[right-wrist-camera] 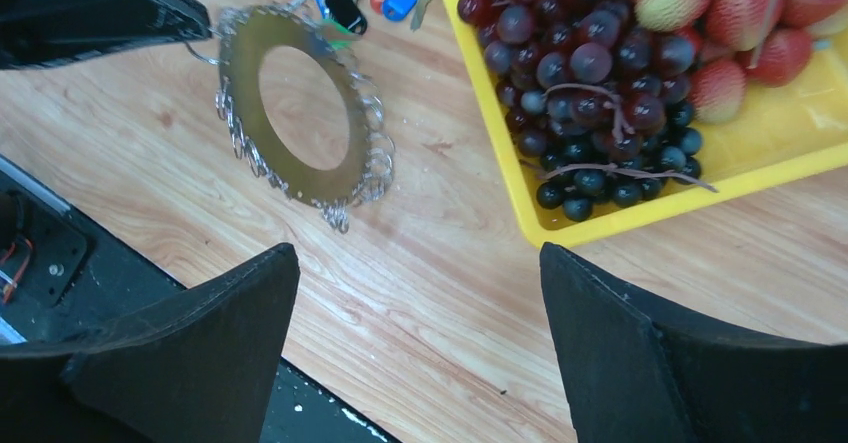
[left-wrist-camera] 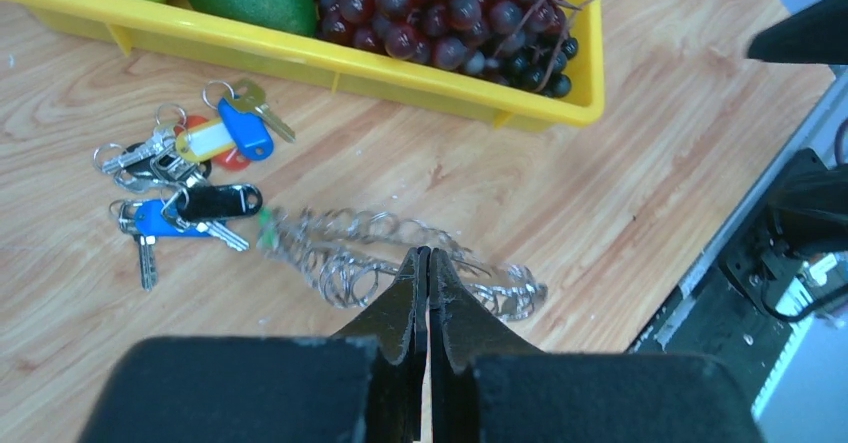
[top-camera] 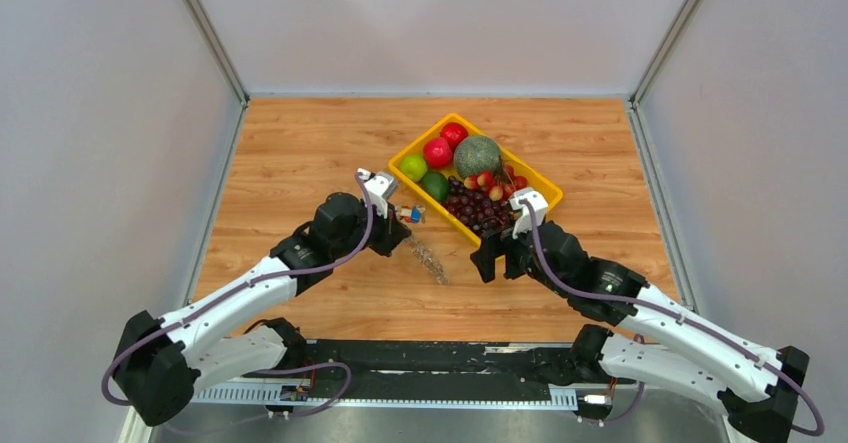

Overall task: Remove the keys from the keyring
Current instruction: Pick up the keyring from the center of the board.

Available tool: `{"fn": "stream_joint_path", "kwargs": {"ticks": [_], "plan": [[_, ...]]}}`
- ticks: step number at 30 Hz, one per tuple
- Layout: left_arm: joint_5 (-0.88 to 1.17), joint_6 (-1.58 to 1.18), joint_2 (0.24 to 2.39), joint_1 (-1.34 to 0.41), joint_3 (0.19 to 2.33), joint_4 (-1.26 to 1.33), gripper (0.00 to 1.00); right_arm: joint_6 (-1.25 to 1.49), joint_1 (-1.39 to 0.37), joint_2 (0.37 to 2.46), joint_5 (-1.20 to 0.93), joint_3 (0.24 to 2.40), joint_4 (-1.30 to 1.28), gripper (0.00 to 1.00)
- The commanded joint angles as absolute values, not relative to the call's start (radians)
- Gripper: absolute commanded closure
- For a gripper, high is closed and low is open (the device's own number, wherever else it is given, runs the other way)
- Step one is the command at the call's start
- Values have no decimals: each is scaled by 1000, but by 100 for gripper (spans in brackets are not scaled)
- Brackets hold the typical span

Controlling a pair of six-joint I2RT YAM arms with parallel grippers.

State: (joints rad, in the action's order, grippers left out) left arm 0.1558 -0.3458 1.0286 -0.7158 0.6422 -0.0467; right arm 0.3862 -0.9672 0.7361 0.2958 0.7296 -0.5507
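We find the left end effector [left-wrist-camera: 428, 255] pressed together, pinching the rim of the keyring [right-wrist-camera: 310, 185], which stands on edge over the tabletop [top-camera: 300, 143]. The right end effector [right-wrist-camera: 417, 263] is spread and empty nearby. We judge several keys removed.

The keyring [right-wrist-camera: 242, 63] beside the tray [left-wrist-camera: 400, 73] looks dull and brassy, and the small loops on it are shiny silver metal. Tray's glossy yellow plastic; the table [top-camera: 300, 143] under it is smooth wood.
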Motion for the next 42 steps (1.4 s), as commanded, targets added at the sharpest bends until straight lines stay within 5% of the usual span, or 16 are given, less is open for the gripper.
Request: {"fn": "stream_joint_path", "kwargs": {"ticks": [1, 12, 18, 31, 35, 39, 40, 42], "plan": [[199, -310, 946, -718, 628, -95, 100, 333, -968, 781, 210, 690, -375, 10], [222, -346, 872, -718, 603, -142, 100, 234, -973, 894, -161, 570, 19, 10], [236, -344, 862, -718, 623, -178, 100, 76, -984, 1019, -206, 624, 79, 22], [249, -379, 844, -719, 624, -172, 100, -14, -1079, 1282, -172, 737, 159, 26], [250, -387, 839, -719, 632, -177, 100, -5, -1097, 1321, -65, 739, 169, 46], [230, -389, 804, -720, 644, -191, 99, 28, -1097, 1321, -3, 737, 175, 89], [210, -385, 794, -720, 647, -198, 96, 31, -1096, 1308, -6, 733, 174, 98], [170, -373, 757, -719, 665, -243, 70, 41, -1097, 1261, -6, 718, 170, 100]]}}
